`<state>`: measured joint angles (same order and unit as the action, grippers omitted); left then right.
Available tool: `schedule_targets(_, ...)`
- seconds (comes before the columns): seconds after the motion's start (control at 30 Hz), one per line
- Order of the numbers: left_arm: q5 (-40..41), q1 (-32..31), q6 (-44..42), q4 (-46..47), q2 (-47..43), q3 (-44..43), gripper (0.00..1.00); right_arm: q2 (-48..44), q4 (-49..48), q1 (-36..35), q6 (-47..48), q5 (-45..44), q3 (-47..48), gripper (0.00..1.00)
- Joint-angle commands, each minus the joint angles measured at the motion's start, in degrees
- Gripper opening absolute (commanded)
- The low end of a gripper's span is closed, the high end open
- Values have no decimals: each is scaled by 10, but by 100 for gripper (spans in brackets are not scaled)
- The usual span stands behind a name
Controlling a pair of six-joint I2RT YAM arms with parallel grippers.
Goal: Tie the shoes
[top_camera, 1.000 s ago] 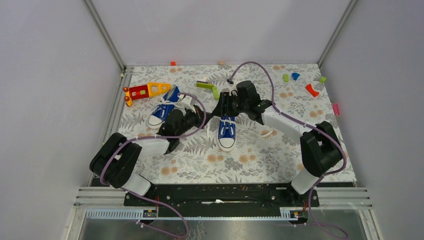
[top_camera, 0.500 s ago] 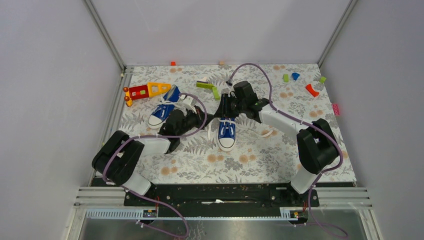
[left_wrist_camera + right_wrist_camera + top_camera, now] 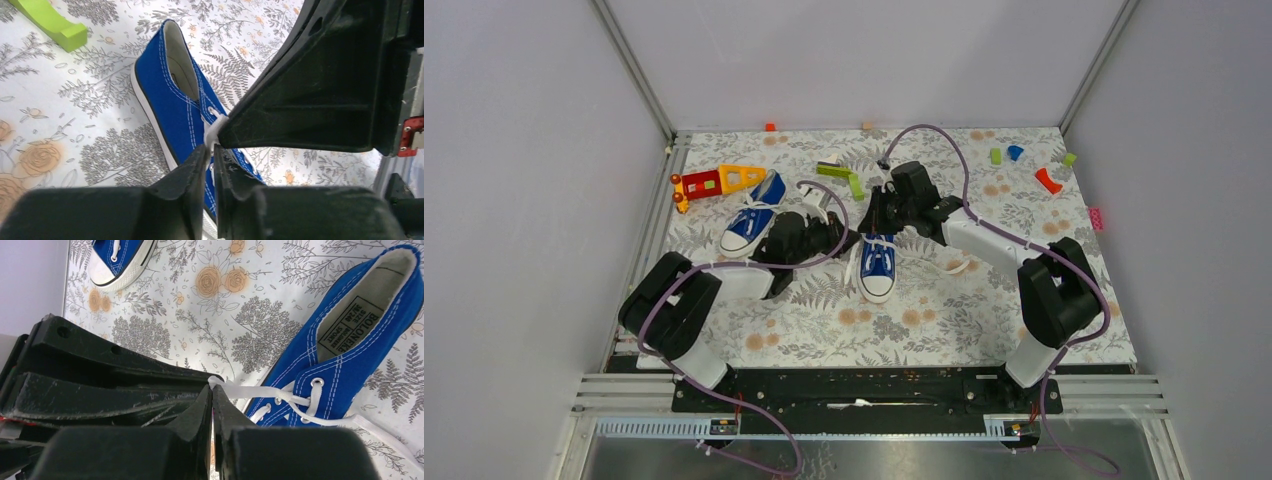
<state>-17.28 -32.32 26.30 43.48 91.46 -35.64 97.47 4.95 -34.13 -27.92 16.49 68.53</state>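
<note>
Between the left gripper's (image 3: 210, 150) fingertips sits a strand of white lace (image 3: 214, 131), with the jaws just starting to open around it. The blue sneaker (image 3: 167, 95) it comes from lies just beyond those tips, sole down on the floral table cover (image 3: 75, 125). Over to the right gripper (image 3: 211, 390): jaws closed, clamped on white lace that runs taut from its tips out to the sneaker's top eyelets. The two grippers are tip to tip, all but touching, right over the laced front of the shoe. Same strand or one end each? From where I stand I can't quite tell. The sneaker's heel opening lies just past the right gripper, and its white toe cap points back toward the arm bases.

Behind the left gripper, close beside its wrist, lies the second blue sneaker (image 3: 754, 218), held by neither arm. A lime-green block (image 3: 47, 19) rests on the cover past the first sneaker's heel, apart from both grippers. Further out beyond the second sneaker is the red-orange-yellow toy (image 3: 719, 181).
</note>
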Motion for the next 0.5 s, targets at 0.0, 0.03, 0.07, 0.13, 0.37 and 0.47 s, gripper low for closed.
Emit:
schedule_targets(0.0, 30, -15, -25, -7, -7, -22, 29, -20, 11, -5, 15, -38, 16, 1)
schedule_targets(0.03, 52, -22, -31, -11, -15, -18, 37, -22, 13, -6, 16, -43, 15, 0)
schedule_targets(0.07, 79, -30, -37, -14, -23, -13, 42, -23, 17, -5, 15, -48, 17, 0)
schedule_targets(0.13, 129, -50, -49, -22, -39, -3, 48, -21, 25, -5, 10, -52, 21, 0)
schedule_targets(0.37, 221, -80, -32, 11, -45, 25, 62, -17, 29, -5, -8, -51, 24, 0)
schedule_targets(0.47, 213, -80, -35, 4, -21, 1, 57, -19, 29, -6, -12, -48, 23, 0)
